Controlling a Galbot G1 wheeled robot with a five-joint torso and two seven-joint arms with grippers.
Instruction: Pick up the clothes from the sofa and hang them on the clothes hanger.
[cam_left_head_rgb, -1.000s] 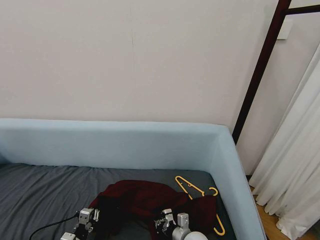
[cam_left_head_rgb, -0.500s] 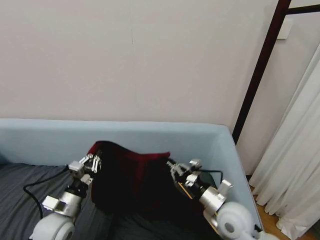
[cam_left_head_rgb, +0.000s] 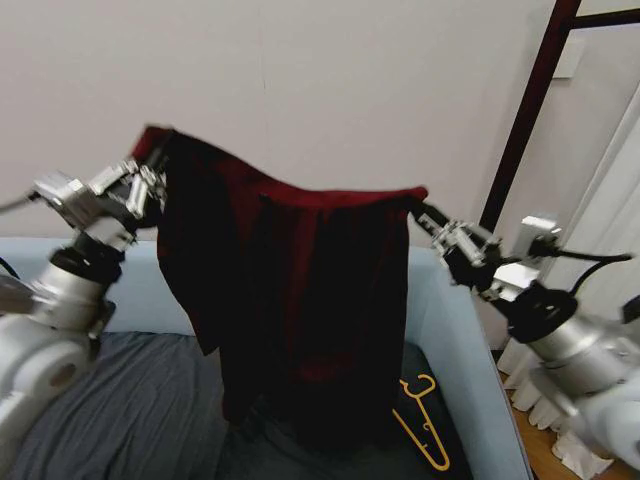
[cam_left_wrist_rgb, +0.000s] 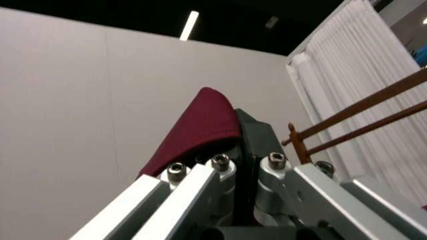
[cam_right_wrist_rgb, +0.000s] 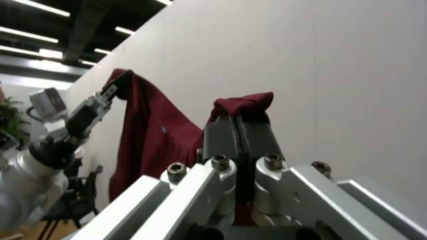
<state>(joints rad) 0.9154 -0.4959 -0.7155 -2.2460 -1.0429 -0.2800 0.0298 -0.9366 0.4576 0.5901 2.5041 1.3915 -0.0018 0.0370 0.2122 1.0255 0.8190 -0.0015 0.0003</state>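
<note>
Yellow hanger (cam_left_head_rgb: 422, 428) flat on sofa (cam_left_head_rgb: 455, 340) seat, below garment's right edge. Dark red garment (cam_left_head_rgb: 300, 300) stretched between your end effectors, hanging over seat. Left end effector (cam_left_head_rgb: 148, 180) clamped on one top corner, right end effector (cam_left_head_rgb: 430, 215) clamped on other. Dark wooden rack post (cam_left_head_rgb: 522, 130) beyond right end effector.

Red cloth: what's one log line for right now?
dark red garment: held up, spread above sofa | left gripper: shut on one corner | right gripper: shut on other corner | yellow hanger: on sofa
</note>
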